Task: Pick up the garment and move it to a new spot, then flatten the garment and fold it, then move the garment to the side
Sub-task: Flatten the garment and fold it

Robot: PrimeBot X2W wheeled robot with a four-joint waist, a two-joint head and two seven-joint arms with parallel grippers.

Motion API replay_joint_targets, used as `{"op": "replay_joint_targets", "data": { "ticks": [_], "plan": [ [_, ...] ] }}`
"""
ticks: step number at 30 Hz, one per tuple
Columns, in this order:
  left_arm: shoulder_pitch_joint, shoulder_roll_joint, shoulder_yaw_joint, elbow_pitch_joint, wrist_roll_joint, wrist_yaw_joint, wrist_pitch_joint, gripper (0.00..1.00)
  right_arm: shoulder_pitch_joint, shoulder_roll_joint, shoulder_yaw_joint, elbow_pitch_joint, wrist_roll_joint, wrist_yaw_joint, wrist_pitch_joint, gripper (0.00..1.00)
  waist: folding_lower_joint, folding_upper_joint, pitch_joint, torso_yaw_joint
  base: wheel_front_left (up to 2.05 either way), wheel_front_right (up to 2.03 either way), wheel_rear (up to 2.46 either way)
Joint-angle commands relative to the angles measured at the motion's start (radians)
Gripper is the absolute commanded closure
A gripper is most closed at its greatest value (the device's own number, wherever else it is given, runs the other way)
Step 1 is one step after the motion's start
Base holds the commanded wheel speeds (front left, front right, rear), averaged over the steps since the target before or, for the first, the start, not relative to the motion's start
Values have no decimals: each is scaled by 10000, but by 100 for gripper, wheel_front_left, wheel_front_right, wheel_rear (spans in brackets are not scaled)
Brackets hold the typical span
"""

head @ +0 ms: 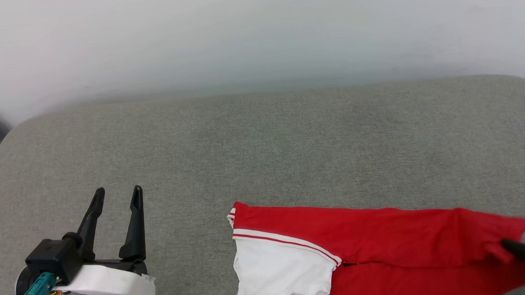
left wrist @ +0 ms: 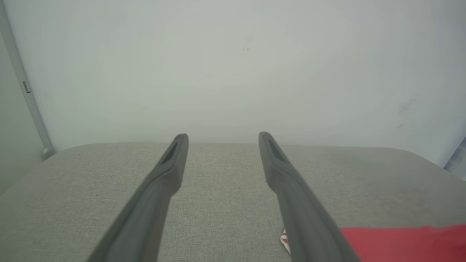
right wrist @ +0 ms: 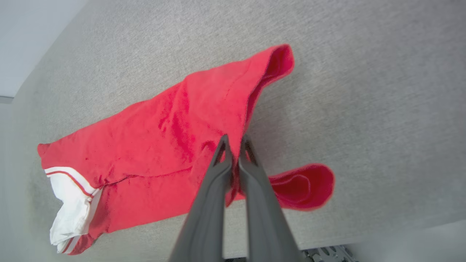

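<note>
The garment (head: 373,244), red with a white sleeve and red-and-white stripe trim, lies folded on the grey cushioned surface (head: 262,143) at the lower right of the head view. My right gripper (right wrist: 235,140) is shut on the garment's (right wrist: 160,145) right-hand edge, which rises a little off the surface. In the head view that gripper (head: 506,244) pokes in from the right border. My left gripper (head: 117,194) hovers open over bare cushion well left of the shirt, nothing between its fingers. The left wrist view has that gripper (left wrist: 222,137) and a corner of the garment (left wrist: 400,242).
A pale wall (head: 257,37) runs behind the cushion's far edge. A grey pole (left wrist: 25,87) stands at the far left corner. The cushion's front edge and some dark hardware (right wrist: 324,253) sit just below the shirt in the right wrist view.
</note>
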Motion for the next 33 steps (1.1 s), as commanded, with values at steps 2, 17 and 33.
{"op": "replay_joint_targets", "data": {
  "ticks": [2, 17, 33],
  "plan": [
    [37, 48, 1, -17, -5, 4, 64, 0, -251, 359, 133, 11, 463, -5, 493, 100, -1, 0, -43, -82, 0, 0, 0],
    [-453, 193, -244, -175, 101, -124, 331, 0, -906, 713, 4605, 2387, 6223, -5, -651, 100, -1, 0, 263, 568, 0, 0, 0],
    [-924, 115, -455, -24, 136, -225, 316, 0, -2475, 694, 9678, 4415, 8952, -5, -3915, 100, -1, 0, 858, 1586, 0, 0, 0]
  ]
}}
